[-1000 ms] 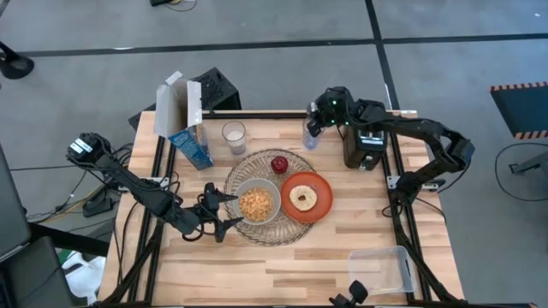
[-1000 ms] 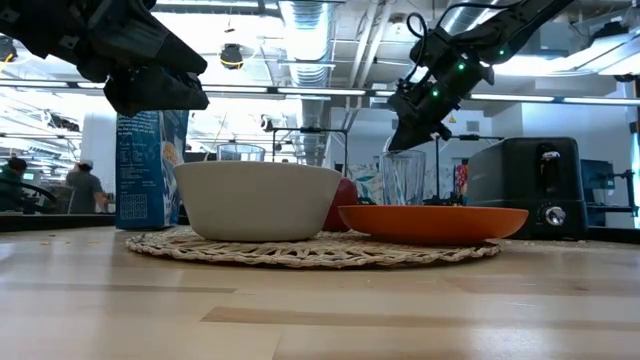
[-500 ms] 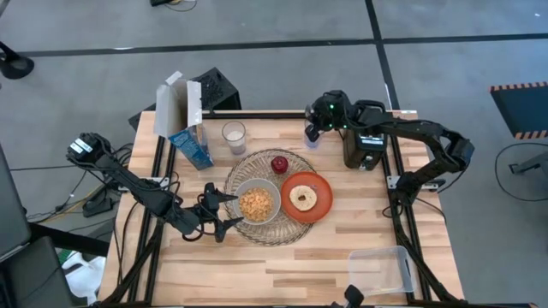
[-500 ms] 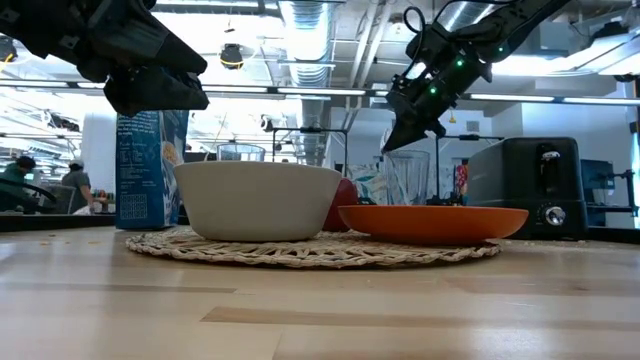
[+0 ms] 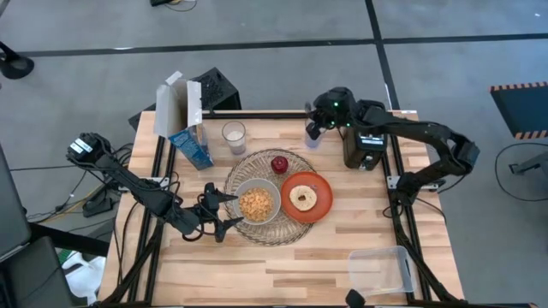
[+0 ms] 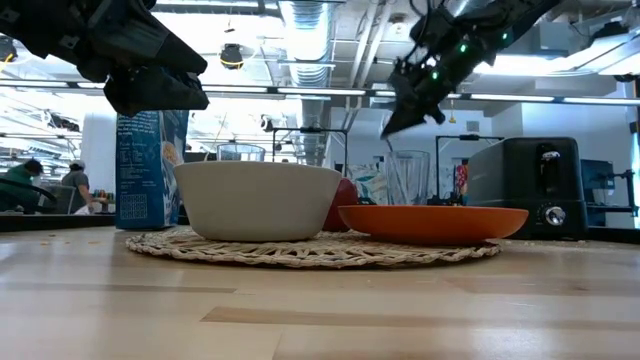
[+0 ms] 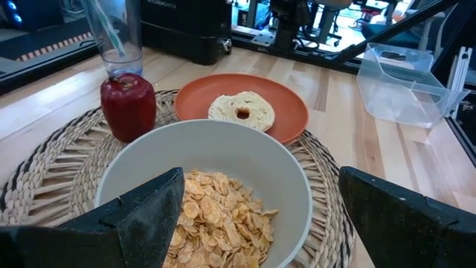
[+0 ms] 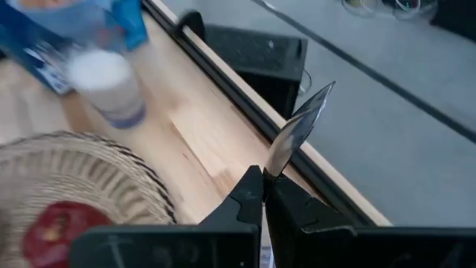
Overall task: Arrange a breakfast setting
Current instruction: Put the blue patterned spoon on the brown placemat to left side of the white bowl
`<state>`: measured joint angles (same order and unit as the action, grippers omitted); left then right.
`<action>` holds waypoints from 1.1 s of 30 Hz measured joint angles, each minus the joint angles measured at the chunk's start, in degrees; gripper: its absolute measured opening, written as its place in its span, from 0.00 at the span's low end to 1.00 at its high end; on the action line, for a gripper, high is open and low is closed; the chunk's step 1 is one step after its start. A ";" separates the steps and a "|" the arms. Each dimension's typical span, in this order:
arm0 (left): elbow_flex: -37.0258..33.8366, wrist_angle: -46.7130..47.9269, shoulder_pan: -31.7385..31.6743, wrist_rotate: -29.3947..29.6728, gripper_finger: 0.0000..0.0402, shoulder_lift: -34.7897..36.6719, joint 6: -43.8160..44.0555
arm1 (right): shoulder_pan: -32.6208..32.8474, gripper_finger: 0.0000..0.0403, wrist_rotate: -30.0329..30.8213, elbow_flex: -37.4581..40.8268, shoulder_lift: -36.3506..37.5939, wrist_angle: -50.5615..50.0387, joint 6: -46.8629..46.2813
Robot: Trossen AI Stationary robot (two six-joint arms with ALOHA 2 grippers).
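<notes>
A round woven mat (image 5: 257, 164) lies mid-table. On it rest a pale grey bowl (image 5: 257, 204) of cereal flakes, an orange plate (image 5: 318, 202) with a bagel (image 5: 302, 198), and a red apple (image 5: 279, 164). My left gripper (image 5: 218, 214) is open at the bowl's left side, a finger on either side of the near rim (image 7: 223, 138), touching nothing. My right gripper (image 5: 315, 125) is shut on a metal knife (image 8: 301, 123), above a clear glass (image 6: 405, 175) at the far edge. My right gripper pinches the knife between its two fingertips (image 8: 253, 195). The knife's broad end (image 8: 286, 145) sticks out beyond them. The fingers slant down toward the table's far left. The knife's handle shows below the fingers, down in the glass. It is not yet clear of the glass.
A blue-and-white cereal box (image 5: 184, 120) and a glass of milk (image 5: 233, 135) stand at the far left. A black toaster (image 5: 364, 145) stands at the far right. A clear plastic container (image 5: 381, 267) lies at the near right corner.
My right gripper has gone up from the clear glass, closing on the knife and drawing it upward.
</notes>
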<state>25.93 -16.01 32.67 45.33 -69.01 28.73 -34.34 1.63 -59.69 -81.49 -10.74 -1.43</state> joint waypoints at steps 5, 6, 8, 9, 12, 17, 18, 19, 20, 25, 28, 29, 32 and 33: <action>0.00 -0.30 -0.04 0.27 0.85 0.00 0.00 | 1.81 0.07 0.00 -2.75 3.42 -3.49 0.00; 0.00 -0.44 -0.04 0.52 0.85 0.00 0.01 | 2.28 0.07 0.00 -3.27 4.13 -4.14 -0.02; 0.00 -0.69 -0.04 1.40 0.85 0.00 0.00 | 3.27 0.08 0.02 -4.21 5.43 -4.93 -0.02; 0.00 -0.93 -0.04 1.85 0.85 0.00 0.00 | 3.71 0.08 0.01 -4.59 6.11 -5.51 -0.02; 0.00 -2.01 -0.56 2.03 0.85 0.00 -0.37 | 5.33 0.08 0.09 -5.84 7.94 -7.37 -0.04; 1.16 -2.07 -3.11 2.18 0.85 -0.69 -0.80 | 8.72 0.08 1.65 -7.62 10.38 -8.41 0.13; 1.52 -2.05 -3.69 2.13 0.85 -1.10 -1.23 | 9.44 0.08 1.64 -7.99 10.70 -8.39 0.22; 1.97 -2.00 -4.37 2.11 0.85 -1.62 -1.68 | 10.19 0.08 1.60 -8.27 11.11 -8.35 0.24; 2.55 -1.99 -5.09 2.11 0.85 -2.24 -2.25 | 10.99 0.08 1.60 -8.47 11.41 -8.35 0.22; 6.71 -2.00 -8.48 2.87 0.85 -5.89 -5.98 | 15.58 0.08 1.58 -8.66 12.28 -7.65 0.18; 10.02 -2.06 -9.93 4.35 0.85 -8.41 -9.32 | 18.79 0.08 1.57 -8.66 11.77 -6.69 -0.02; 11.12 -2.07 -10.29 4.90 0.85 -9.30 -10.39 | 19.90 0.08 1.57 -8.66 11.45 -6.12 -0.02; 14.47 -2.02 -11.65 6.87 0.85 -12.06 -12.63 | 23.22 0.08 1.55 -8.66 9.93 -3.88 -0.02; 15.53 -2.04 -12.09 7.52 0.85 -13.02 -13.16 | 24.31 0.08 1.55 -8.64 9.40 -3.07 -0.02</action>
<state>41.46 -18.05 20.57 52.85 -82.03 15.57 -10.04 3.18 -68.34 -72.09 -13.81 -1.45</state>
